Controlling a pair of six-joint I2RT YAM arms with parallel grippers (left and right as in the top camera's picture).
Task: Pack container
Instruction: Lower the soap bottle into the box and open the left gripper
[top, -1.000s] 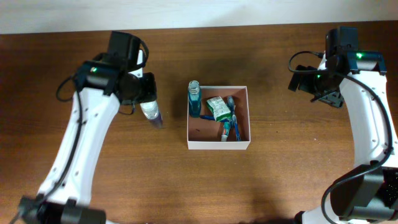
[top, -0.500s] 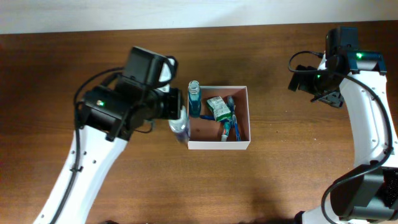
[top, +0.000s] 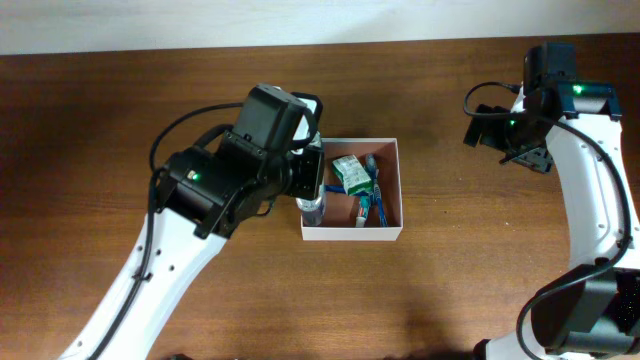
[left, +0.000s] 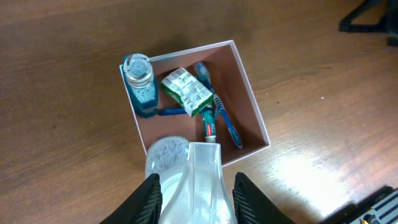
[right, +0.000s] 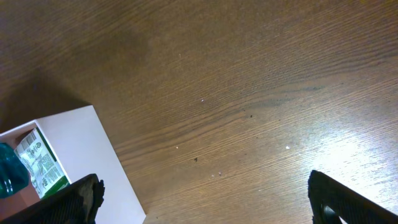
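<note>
The container (top: 352, 235), a shallow white box with a reddish-brown inside (left: 177, 126), sits mid-table. In it lie a blue bottle (left: 140, 87), a green packet (left: 186, 92) and toothbrushes (left: 221, 118). My left gripper (left: 195, 186) is shut on a clear bottle (left: 186, 177) and hangs over the container's near-left corner (top: 312, 208); its arm hides the blue bottle in the overhead view. Off to the right of the box, my right gripper (right: 205, 199) is open above bare wood (top: 520, 150), and the container's white wall (right: 74, 143) shows at its left.
Brown wooden table (top: 480, 280) all round the box. The table's far edge meets a pale wall (top: 400, 20) at the top of the overhead view. The left arm's body (top: 210, 185) reaches across the box's left side.
My left arm has swung right, carrying the clear bottle from the table left of the box to above the box's left corner. The right arm has not moved.
</note>
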